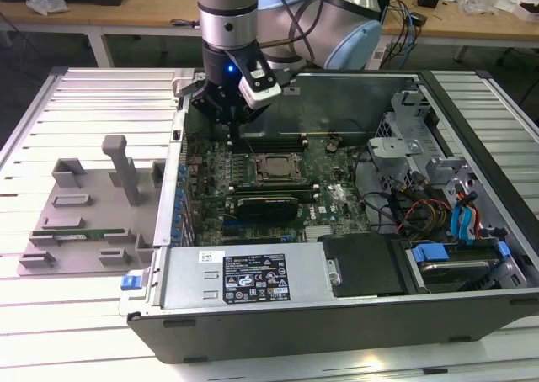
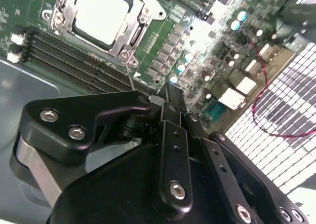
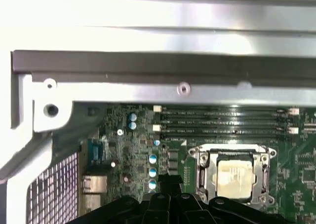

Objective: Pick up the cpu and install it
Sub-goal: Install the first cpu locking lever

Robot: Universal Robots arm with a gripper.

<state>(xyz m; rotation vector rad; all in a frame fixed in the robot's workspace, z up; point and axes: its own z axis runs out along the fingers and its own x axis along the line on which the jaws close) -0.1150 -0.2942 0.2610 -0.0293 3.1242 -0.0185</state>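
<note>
Found the cpu (image 3: 236,178) lying flat inside the socket frame (image 3: 204,174), pale silvery top plate facing up. Held the gripper (image 2: 170,93) above the board just beside the socket frame, on the side of the memory slots (image 3: 222,125), touching neither frame nor chip. Seemed to keep the fingers (image 2: 174,135) drawn narrow, tips together with nothing between them, though hard to confirm from this angle.

open-topped computer case (image 1: 253,285), clear drop onto cpu (image 1: 275,168) mid-frame, drive cage (image 1: 404,129) and cables (image 1: 421,209) crowding the right, gripper (image 1: 233,128) beside rear wall (image 1: 354,104)
</note>
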